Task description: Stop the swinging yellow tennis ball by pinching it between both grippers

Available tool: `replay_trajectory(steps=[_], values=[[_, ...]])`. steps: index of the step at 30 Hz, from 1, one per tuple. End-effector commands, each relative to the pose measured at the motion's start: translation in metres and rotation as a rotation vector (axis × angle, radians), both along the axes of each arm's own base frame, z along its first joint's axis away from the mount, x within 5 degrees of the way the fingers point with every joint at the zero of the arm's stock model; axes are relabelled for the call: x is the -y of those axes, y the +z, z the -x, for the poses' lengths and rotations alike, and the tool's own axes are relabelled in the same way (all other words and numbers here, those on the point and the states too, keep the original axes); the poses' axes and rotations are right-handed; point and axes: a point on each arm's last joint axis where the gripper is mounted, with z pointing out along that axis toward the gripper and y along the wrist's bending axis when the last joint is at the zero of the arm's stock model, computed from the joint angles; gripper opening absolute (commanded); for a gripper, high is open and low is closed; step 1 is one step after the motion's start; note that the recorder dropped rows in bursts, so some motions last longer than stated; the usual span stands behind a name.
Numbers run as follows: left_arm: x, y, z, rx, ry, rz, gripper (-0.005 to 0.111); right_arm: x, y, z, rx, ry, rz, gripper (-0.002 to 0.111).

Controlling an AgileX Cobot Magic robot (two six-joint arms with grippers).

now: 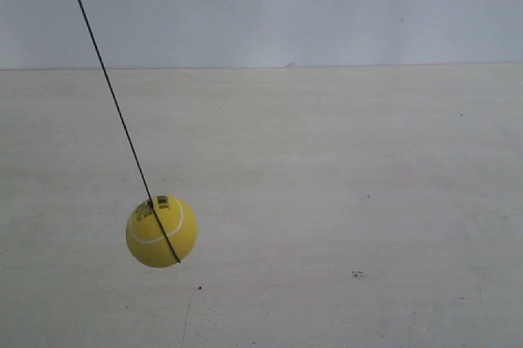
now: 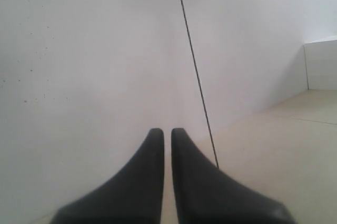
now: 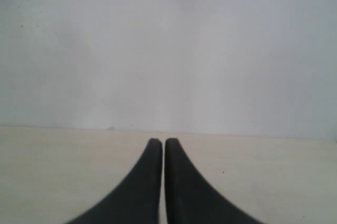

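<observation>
The yellow tennis ball [image 1: 162, 231] hangs on a thin black string [image 1: 114, 101] above the pale table, low in the exterior view's left half, with the string slanting up to the top left. No gripper shows in the exterior view. In the left wrist view my left gripper [image 2: 167, 131] is shut with nothing between its black wedge fingers; the string [image 2: 195, 69] runs past it and drops behind one finger, while the ball itself is hidden. Facing a bare wall, my right gripper [image 3: 161, 141] is shut and empty; neither ball nor string appears there.
A pale beige table [image 1: 343, 201] meets a plain white wall [image 1: 286, 5] at the back. A low white side panel [image 2: 321, 66] stands at the table's edge in the left wrist view.
</observation>
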Motion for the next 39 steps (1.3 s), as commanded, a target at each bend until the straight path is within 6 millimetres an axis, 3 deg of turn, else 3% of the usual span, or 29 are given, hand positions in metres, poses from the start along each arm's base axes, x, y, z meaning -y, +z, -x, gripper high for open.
replay_trajectory(steps=[1,5,9,16,39], values=[[0.0,-0.002,0.0,-0.007,-0.002,0.0,0.005,0.003,-0.003,0.0,-0.028,-0.036,0.039,0.0],[0.0,-0.002,0.0,-0.007,-0.002,0.0,0.005,-0.004,-0.017,0.001,-0.162,0.034,0.194,0.0],[0.0,-0.002,0.0,-0.007,-0.002,0.0,0.005,-0.004,-0.03,0.002,-0.306,0.048,0.165,0.0],[0.0,-0.002,0.0,-0.007,-0.002,0.0,0.005,-0.001,-0.033,0.003,-0.329,0.026,0.232,0.0],[0.0,-0.002,0.0,-0.007,-0.002,0.0,0.005,-0.001,-0.032,0.003,-0.332,0.028,0.209,0.0]])
